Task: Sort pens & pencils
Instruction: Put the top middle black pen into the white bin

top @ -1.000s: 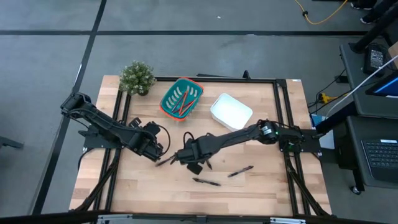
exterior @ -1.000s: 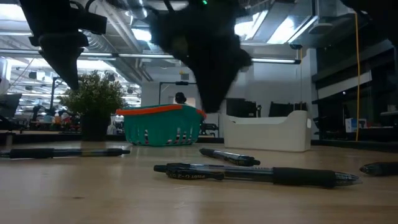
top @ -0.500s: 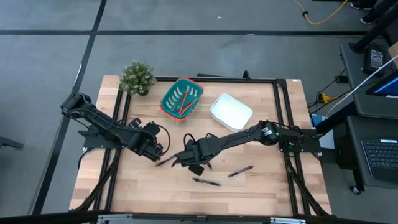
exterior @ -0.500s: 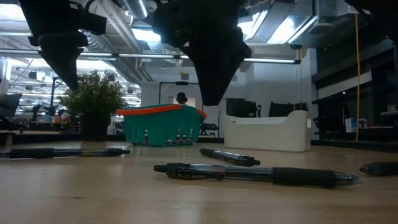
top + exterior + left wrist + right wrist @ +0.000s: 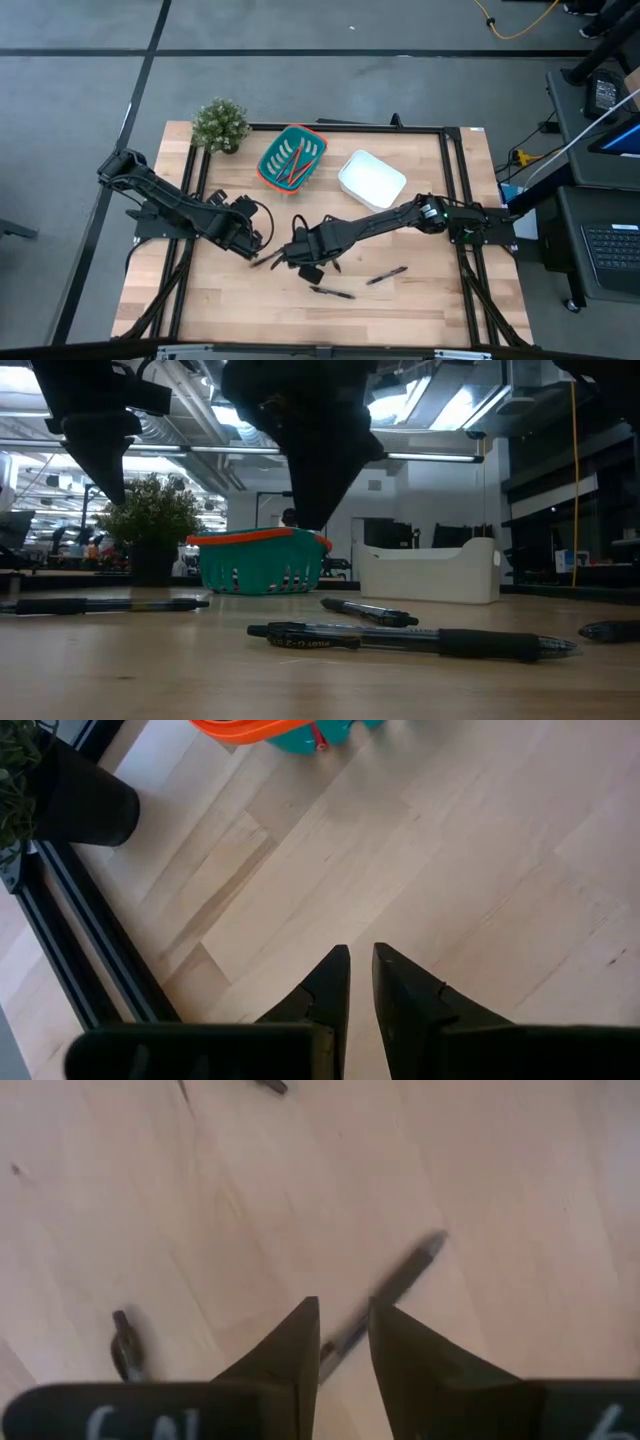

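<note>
Several black pens lie flat on the wooden table: one (image 5: pixel 332 292) near the front, one (image 5: pixel 386 275) to its right, one (image 5: pixel 266 259) between the two grippers. Orange-red pencils (image 5: pixel 296 165) lie in the teal basket (image 5: pixel 275 170) at the back. My right gripper (image 5: pixel 343 1330) hangs above the table, pointing down over a pen (image 5: pixel 400 1275), its fingers a narrow gap apart with nothing between them. In the low view its tip (image 5: pixel 310 520) is clear of the tabletop. My left gripper (image 5: pixel 360 970) hangs over bare wood left of centre, fingers slightly apart, holding nothing.
A white bin (image 5: pixel 371 178) stands right of the basket at the back. A potted plant (image 5: pixel 220 123) sits at the far left corner. Black frame rails (image 5: pixel 455 190) run along the table's sides. Bare wood lies along the near edge.
My right gripper has tipped and rolled a little; its fingertips have swung toward the table's left, staying above the tabletop. The pens have not moved.
</note>
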Robot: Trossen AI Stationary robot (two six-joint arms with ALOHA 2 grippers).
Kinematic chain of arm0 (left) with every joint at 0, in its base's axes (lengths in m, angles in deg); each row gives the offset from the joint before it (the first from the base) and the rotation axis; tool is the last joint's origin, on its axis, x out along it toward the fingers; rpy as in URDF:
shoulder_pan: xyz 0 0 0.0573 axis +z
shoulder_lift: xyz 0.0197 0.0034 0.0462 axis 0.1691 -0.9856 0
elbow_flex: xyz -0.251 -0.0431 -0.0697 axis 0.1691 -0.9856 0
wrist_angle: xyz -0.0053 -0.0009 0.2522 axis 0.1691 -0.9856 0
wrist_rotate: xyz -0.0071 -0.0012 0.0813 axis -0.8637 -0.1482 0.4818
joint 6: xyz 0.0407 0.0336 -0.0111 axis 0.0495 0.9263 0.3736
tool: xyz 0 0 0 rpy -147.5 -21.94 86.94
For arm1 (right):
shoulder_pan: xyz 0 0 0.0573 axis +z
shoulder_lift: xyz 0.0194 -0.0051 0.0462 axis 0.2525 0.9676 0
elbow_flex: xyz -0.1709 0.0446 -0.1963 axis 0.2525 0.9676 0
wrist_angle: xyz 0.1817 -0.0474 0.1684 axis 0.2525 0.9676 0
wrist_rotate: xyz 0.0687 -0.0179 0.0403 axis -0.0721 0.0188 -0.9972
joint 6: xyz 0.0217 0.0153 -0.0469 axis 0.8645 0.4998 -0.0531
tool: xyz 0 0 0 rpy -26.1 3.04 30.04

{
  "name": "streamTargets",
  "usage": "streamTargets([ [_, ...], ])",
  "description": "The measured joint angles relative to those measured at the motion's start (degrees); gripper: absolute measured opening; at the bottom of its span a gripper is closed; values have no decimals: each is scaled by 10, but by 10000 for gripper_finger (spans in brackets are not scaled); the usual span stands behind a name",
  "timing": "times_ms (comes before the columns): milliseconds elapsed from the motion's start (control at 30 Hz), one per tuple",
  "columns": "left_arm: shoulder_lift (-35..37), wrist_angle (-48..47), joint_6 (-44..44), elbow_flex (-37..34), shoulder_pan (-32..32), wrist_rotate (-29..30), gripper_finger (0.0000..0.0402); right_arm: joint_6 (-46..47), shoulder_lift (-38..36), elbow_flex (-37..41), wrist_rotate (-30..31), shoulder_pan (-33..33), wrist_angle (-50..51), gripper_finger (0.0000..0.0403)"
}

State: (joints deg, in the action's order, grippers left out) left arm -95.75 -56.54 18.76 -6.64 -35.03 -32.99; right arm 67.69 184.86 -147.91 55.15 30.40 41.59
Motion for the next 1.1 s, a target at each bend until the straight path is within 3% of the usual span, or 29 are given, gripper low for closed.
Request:
streamTargets([
  [300,0,0,0,0,0,0,43,-28,0,0,-1,1,-5,90],
  [667,0,0,0,0,0,-10,43,137,0,1,-2,-1,1,90],
  [867,0,0,-3,0,0,-10,43,170,1,50,-4,-16,15,90],
  [1100,0,0,-3,0,0,-10,43,197,1,116,-53,-41,-8,90],
])
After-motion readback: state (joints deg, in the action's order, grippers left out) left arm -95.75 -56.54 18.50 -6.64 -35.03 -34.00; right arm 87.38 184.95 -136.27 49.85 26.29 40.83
